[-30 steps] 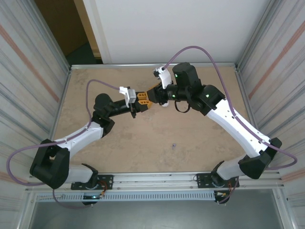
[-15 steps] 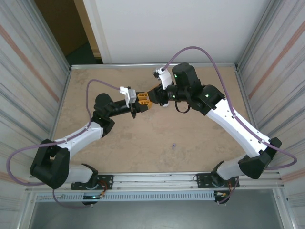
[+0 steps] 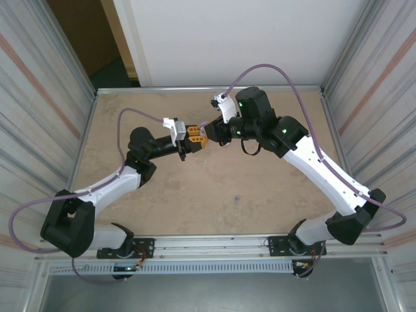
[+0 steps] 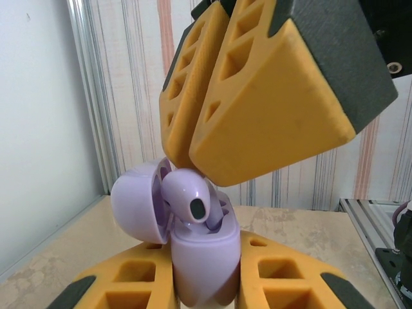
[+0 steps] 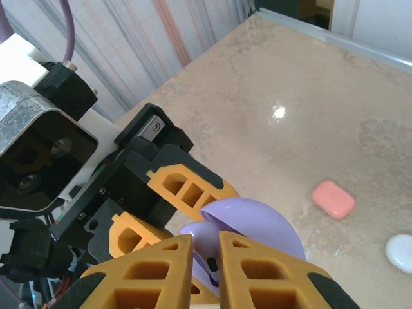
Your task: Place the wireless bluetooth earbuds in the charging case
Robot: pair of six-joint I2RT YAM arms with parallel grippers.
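Right hand (image 5: 206, 251) edged rightward, closing just above purple earbud (image 4: 188, 198) at mouth of open case (image 4: 205, 257) clamped in left hand (image 3: 194, 135).

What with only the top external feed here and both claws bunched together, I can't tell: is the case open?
Observer: Yes. The left wrist view shows the purple case upright in the left claw, its lid open.
Operator: Is an earbud going in?
Observer: The right claw closes just above a purple earbud at the case's mouth, with its head above the rim.
Operator: Any other cases?
Observer: The right wrist view shows a pink case and a white case lying on the table.
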